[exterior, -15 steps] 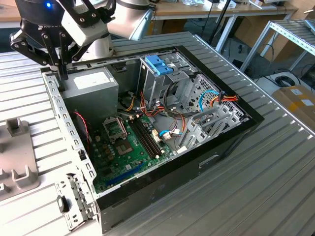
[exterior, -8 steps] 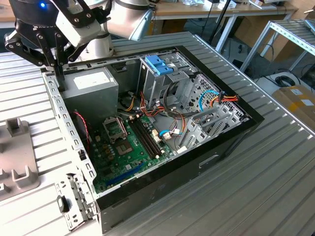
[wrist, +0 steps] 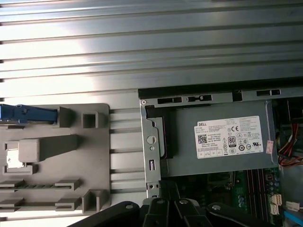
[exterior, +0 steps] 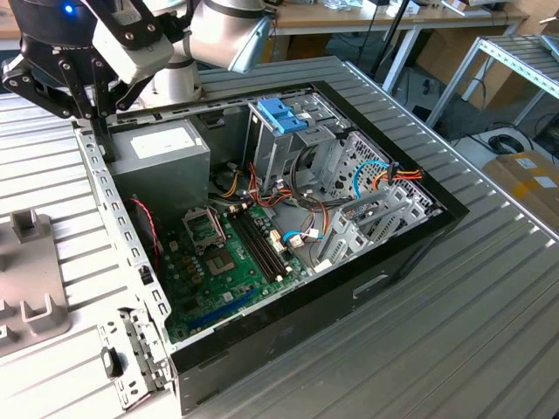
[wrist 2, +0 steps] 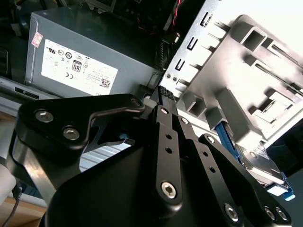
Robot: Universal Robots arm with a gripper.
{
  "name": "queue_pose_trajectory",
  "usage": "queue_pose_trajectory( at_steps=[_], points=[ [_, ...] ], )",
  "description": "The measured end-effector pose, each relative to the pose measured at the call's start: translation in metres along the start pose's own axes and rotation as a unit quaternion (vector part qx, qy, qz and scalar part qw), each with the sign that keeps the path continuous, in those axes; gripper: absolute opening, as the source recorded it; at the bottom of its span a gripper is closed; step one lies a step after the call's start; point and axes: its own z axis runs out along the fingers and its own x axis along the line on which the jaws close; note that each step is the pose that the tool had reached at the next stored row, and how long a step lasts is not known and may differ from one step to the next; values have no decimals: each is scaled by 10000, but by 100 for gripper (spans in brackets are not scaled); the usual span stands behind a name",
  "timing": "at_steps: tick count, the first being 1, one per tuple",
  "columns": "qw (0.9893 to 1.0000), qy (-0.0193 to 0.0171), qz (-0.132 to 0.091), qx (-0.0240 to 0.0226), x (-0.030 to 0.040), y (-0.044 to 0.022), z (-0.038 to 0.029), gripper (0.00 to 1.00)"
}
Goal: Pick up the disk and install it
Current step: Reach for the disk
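Note:
My gripper (exterior: 94, 112) hangs shut with nothing in it over the rear rim of the open computer case (exterior: 122, 253), beside the grey power supply (exterior: 162, 157). In the second wrist view the fingertips (wrist 2: 162, 92) meet above that rim. The disk (wrist 2: 259, 163) stands in a grey holder (wrist 2: 246, 71) outside the case, apart from the gripper; its dark metal face and light-blue side frame (wrist 2: 226, 137) show there. In the first wrist view its blue edge (wrist: 28, 114) sticks out at the holder (wrist: 52, 161), and my gripper (wrist: 168, 194) is over the case wall.
Inside the case lie a green motherboard (exterior: 227, 262), cables, and a metal drive cage with a blue latch (exterior: 284, 115) on top. The power supply (wrist: 218, 137) carries a white sticker. A ribbed metal table (exterior: 454, 305) surrounds the case; shelving and desks stand behind.

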Motion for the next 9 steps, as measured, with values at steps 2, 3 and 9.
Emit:
queue_pose_trajectory(
  at_steps=[2,3,9],
  points=[
    [10000,0,0,0,11,-1,0,10],
    [10000,0,0,0,18,-1,0,10],
    [10000,0,0,0,59,-4,-1,10]
  ],
)
